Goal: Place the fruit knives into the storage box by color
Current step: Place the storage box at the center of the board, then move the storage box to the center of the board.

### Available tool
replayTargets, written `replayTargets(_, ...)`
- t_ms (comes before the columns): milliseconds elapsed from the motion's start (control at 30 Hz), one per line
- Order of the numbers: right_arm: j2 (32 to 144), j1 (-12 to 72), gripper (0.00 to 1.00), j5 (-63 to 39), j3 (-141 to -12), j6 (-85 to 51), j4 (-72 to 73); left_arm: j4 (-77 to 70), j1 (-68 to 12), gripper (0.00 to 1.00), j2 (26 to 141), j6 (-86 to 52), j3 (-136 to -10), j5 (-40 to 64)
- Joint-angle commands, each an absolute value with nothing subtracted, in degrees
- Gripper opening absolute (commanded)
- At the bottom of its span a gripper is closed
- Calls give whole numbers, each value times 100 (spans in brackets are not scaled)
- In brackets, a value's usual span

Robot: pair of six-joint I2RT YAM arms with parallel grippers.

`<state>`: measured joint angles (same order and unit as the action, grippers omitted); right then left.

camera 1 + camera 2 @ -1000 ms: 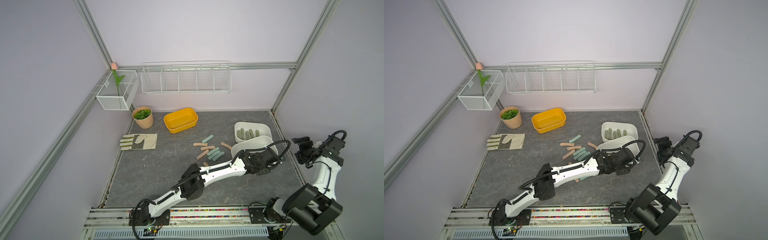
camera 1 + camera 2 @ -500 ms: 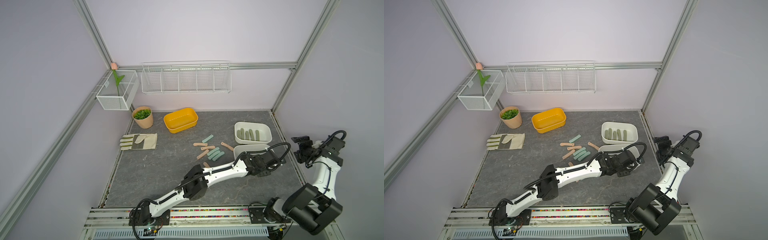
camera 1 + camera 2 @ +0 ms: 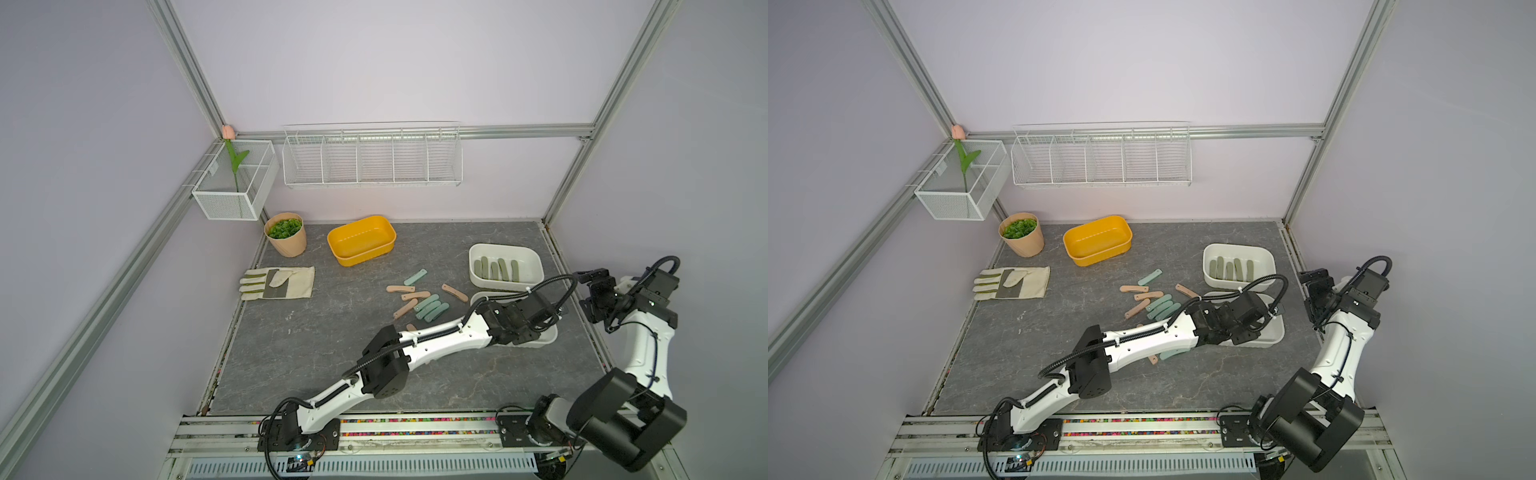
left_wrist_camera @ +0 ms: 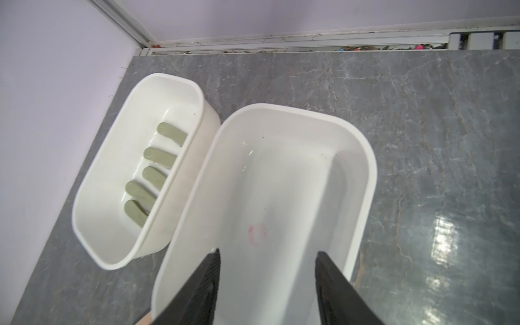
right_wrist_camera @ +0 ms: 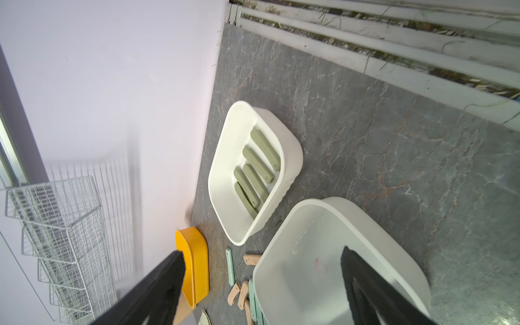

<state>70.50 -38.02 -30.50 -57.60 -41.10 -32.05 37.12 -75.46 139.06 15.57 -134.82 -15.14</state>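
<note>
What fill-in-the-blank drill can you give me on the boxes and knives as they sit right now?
The far white box holds ___ olive knives.
The loose knives on the table are peach and ___.
The empty box beside the potted plant is coloured ___.
Missing words: five; mint; yellow.

five olive knives (image 4: 160, 156), two white boxes (image 4: 168, 76), one yellow box (image 3: 365, 255), one glove (image 3: 276, 284)

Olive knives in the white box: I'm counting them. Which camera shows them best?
The right wrist view: all five olive knives show close up, almost whole. In the left wrist view the white box hides part of each. In both top views the olive knives look small.
</note>
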Motion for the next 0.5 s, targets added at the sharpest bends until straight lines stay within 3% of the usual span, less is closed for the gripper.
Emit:
replayTargets(0, 6963, -3437, 90, -3146, -5809, -3927, -3207, 3124, -7286, 59, 12872, 1110, -12881, -1664)
replayTargets(200, 6891, -2495, 90, -2963, -5788, -3647, -3436, 2188, -6836, 63, 11429, 519, -11020, -1867)
replayTargets(467, 6417, -278, 91, -1889, -5512, -3187, -3961, 1310, -5707, 68, 9390, -916, -8297, -1792)
